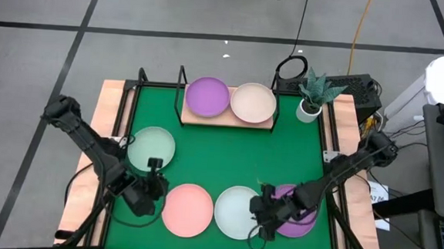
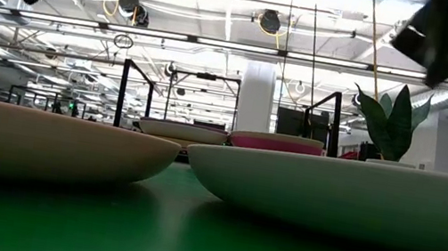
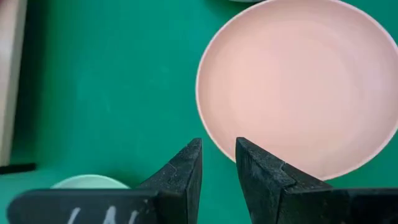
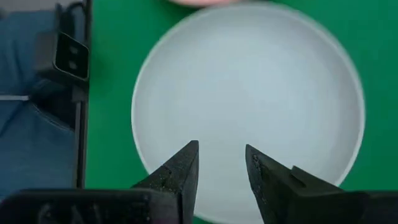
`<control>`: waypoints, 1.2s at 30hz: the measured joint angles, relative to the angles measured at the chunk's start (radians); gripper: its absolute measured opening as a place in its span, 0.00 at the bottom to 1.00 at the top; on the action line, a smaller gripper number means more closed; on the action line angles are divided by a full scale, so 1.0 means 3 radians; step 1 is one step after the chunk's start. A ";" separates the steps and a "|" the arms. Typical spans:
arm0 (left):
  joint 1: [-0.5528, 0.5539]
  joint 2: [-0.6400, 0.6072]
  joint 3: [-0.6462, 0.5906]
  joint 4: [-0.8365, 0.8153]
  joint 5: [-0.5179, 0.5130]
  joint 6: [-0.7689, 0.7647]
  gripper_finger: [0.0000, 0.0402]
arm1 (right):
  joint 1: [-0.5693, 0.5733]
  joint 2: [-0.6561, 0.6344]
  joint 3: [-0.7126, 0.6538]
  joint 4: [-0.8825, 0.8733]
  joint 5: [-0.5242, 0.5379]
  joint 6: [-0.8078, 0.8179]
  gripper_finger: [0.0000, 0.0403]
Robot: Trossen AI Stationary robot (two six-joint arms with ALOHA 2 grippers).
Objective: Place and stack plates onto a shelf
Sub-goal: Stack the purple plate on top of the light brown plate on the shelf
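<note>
A purple plate (image 1: 207,96) and a beige plate (image 1: 253,102) lie side by side on the wooden shelf (image 1: 226,122) at the far centre. On the green mat (image 1: 228,156) lie a mint plate (image 1: 152,149), a salmon pink plate (image 1: 188,210), a pale plate (image 1: 236,211) and a purple plate (image 1: 297,220) partly under my right arm. My left gripper (image 3: 217,148) hovers narrowly open over the mat beside the pink plate's rim (image 3: 208,127). My right gripper (image 4: 222,152) hovers narrowly open over the pale plate (image 4: 249,106). No other plates are in view.
A potted plant (image 1: 314,95) stands at the mat's far right corner. Black wire posts (image 1: 182,83) rise at the shelf's left end. Bare green mat lies between the shelf and the near row of plates.
</note>
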 joint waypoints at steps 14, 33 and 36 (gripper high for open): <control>-0.0228 0.0000 -0.0103 0.0043 -0.0097 -0.0376 0.26 | 0.0540 0.0082 -0.0003 -0.0488 0.0015 0.1472 0.28; -0.0227 -0.0001 -0.0103 0.0337 -0.0148 -0.0173 0.26 | 0.0655 0.0576 -0.0011 -0.0554 -0.0001 0.1783 0.28; -0.0227 -0.0001 -0.0101 0.0369 -0.0148 -0.0125 0.26 | 0.0655 0.0603 -0.0011 -0.0634 -0.0070 0.1887 0.24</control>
